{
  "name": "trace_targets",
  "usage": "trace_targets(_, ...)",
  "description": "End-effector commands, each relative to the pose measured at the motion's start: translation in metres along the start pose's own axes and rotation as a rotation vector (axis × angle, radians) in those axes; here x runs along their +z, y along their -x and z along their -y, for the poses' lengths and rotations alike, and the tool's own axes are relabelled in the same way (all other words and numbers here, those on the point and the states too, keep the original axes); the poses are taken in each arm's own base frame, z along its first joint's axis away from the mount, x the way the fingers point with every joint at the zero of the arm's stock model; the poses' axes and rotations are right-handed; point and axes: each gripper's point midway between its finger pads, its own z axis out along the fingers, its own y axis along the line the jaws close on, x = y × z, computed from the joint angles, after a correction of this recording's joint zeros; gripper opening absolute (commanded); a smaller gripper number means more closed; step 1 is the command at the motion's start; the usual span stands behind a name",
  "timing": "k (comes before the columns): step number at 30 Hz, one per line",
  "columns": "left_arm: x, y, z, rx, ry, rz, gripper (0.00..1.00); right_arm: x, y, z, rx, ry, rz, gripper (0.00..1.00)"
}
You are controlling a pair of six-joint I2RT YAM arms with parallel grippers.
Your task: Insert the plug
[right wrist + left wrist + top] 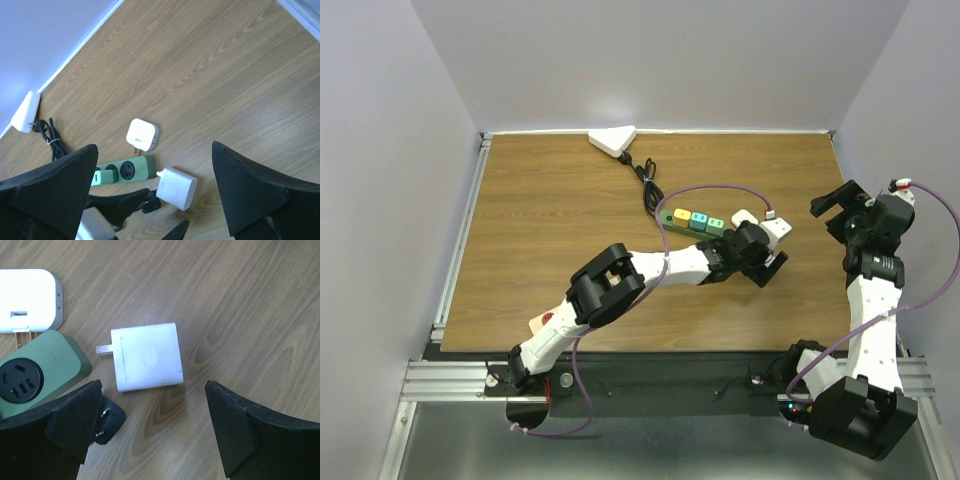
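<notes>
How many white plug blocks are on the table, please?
3: a rounded square one and a rectangular one beside the green power strip, a triangular one at the far edge.

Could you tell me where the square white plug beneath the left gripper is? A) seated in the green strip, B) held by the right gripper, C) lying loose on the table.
C: the white plug lies on the table, prong short of the green strip, left gripper open above it.

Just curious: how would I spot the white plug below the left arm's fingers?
Find the long green power strip on the wooden table. Off its end lies a boxy white plug, prong pointing toward the strip. Its white neighbour is rounder, with brass prongs.
</notes>
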Motion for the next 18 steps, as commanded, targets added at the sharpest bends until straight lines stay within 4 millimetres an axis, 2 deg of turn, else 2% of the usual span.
trace_targets(1,0.001,0.046,0.006,0.002,-0.025,0.119,0.96,-0.006,0.013,-0.016,-0.004,0.069,0.039,1.0)
trace_targets(14,0.025,0.03,-0.001,-0.028,-0.033,0.101,0.95,-0.014,0.016,-0.025,-0.004,0.103,0.046,1.0)
trace_targets(17,0.029,0.025,-0.003,-0.041,-0.041,0.091,0.79,-0.015,0.016,-0.025,-0.006,0.105,0.048,1.0)
trace_targets(18,0.03,0.021,-0.003,-0.041,-0.045,0.083,0.77,-0.015,0.016,-0.024,-0.007,0.104,0.046,1.0)
